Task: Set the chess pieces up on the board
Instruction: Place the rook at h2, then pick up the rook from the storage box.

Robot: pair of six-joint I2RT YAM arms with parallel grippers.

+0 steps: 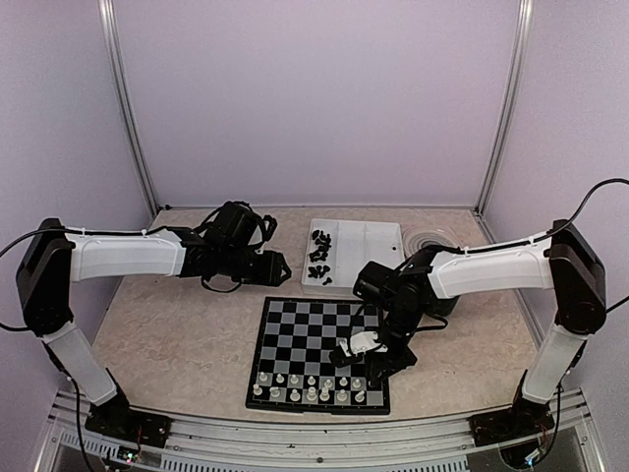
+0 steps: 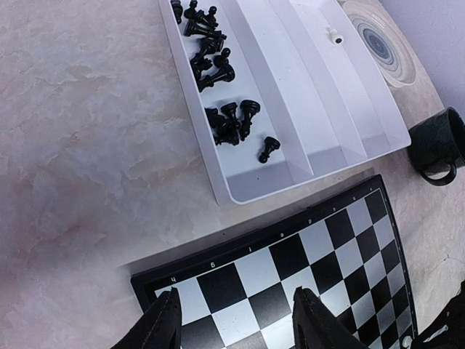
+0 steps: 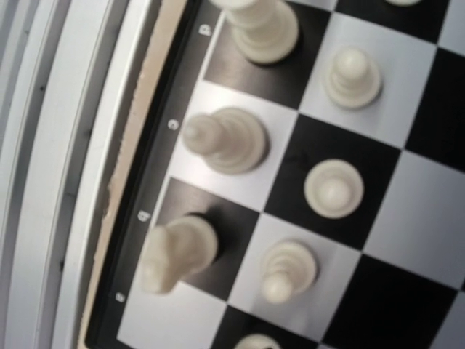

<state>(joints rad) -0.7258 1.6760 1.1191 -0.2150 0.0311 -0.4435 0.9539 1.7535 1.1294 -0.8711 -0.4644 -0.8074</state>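
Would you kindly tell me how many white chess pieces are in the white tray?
1. The white piece sits in the tray's rightmost compartment, apart from the black pieces in its leftmost; none seems hidden.

Bright, even light; close-up chess pieces (image 3: 225, 138) look blurred.

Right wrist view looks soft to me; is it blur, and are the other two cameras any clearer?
Right wrist: yes, too close, the white pieces and the letters on the board are blurred. Left wrist: crisp on the white tray and black pieces, though tilted. Top external: evenly lit, no glare, but pieces look tiny.
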